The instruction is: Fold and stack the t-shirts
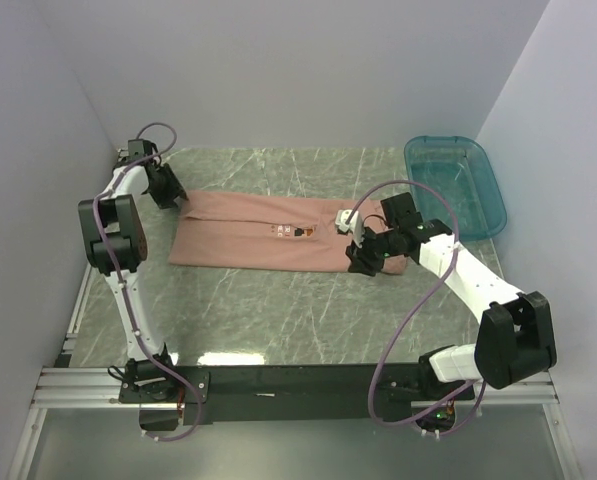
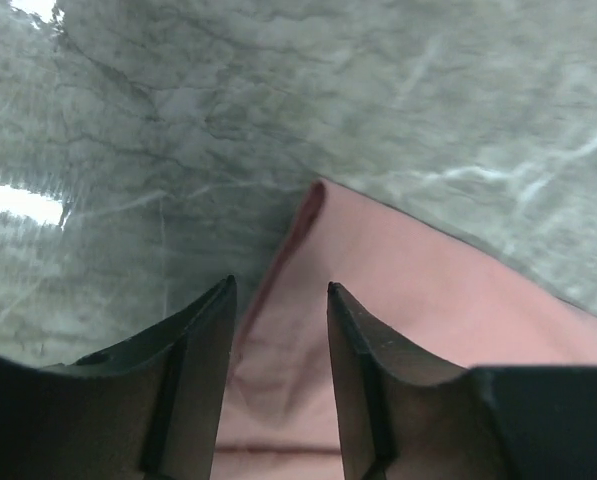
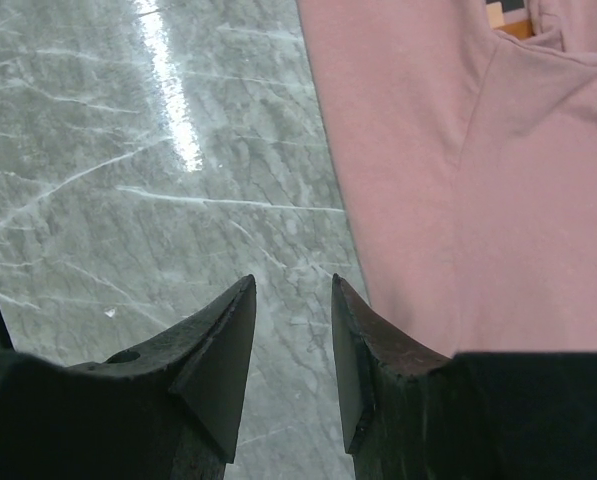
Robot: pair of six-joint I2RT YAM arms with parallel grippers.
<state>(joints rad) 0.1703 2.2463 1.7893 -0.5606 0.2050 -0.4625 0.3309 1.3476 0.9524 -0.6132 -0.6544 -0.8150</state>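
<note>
The salmon-pink t-shirt [image 1: 268,240] lies as a long folded band across the marble table, its small print [image 1: 296,231] facing up. My left gripper [image 1: 178,200] is open at the shirt's far left corner. In the left wrist view the shirt's corner edge [image 2: 408,310] runs between the open jaws of the left gripper [image 2: 280,285]. My right gripper [image 1: 361,262] is open at the shirt's near right edge. In the right wrist view the right gripper [image 3: 293,280] has bare marble between its jaws, with the shirt [image 3: 428,180] just to their right.
A clear teal plastic bin [image 1: 456,185] stands at the table's far right. Grey walls close in the left, back and right sides. Bare marble table [image 1: 278,310] lies between the shirt and the arm bases.
</note>
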